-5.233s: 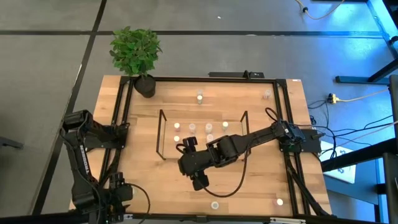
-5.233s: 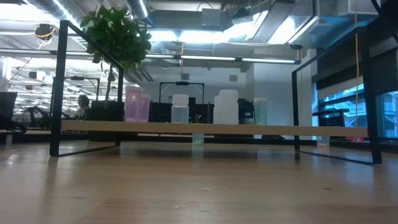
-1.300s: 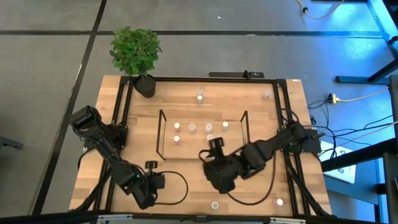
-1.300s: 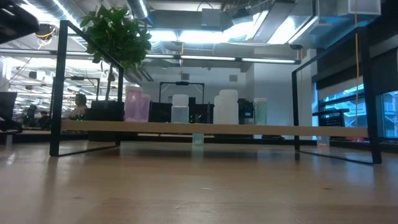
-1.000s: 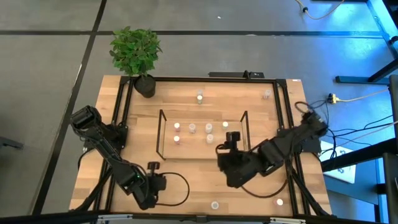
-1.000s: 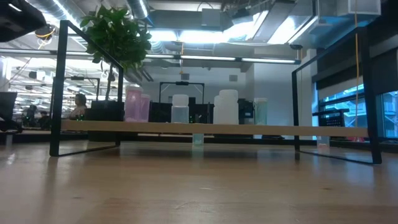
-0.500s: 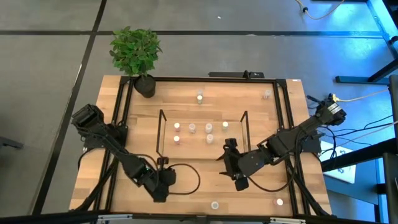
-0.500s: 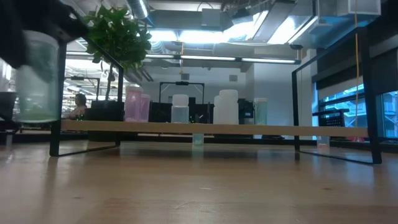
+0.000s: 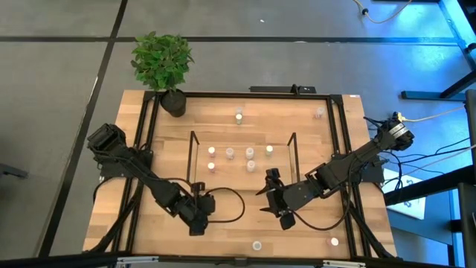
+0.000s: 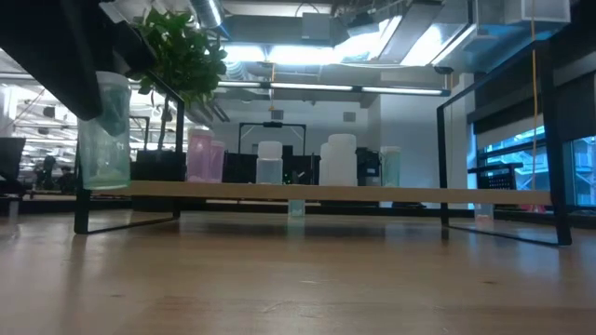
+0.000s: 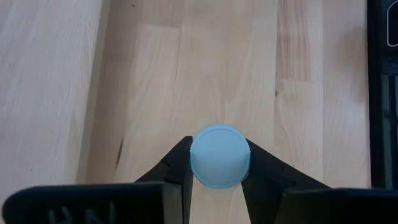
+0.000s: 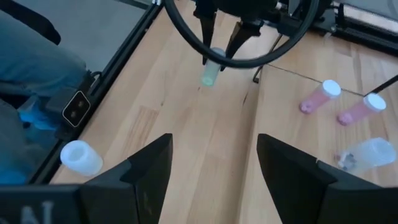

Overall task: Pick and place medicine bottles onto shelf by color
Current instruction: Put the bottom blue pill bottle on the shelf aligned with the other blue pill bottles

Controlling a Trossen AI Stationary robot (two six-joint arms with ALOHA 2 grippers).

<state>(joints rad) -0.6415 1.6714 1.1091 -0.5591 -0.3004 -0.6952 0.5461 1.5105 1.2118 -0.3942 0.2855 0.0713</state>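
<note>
Planks of pale wooden table (image 9: 230, 231) under office-ceiling striplights (image 10: 391, 90).

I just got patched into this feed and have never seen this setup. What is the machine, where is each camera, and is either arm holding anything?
These are two dark robot arms at a wooden table. One camera looks straight down, one sits at table-top height, and one rides on each wrist. The left gripper is shut on a green-tinted bottle with a pale cap; the left wrist view shows that cap between the fingers. The right gripper is open and empty, near the front of the shelf, a low wooden board between black metal end frames, holding several small bottles. More bottles stand loose on the table, and a potted plant sits at a far corner.
</note>
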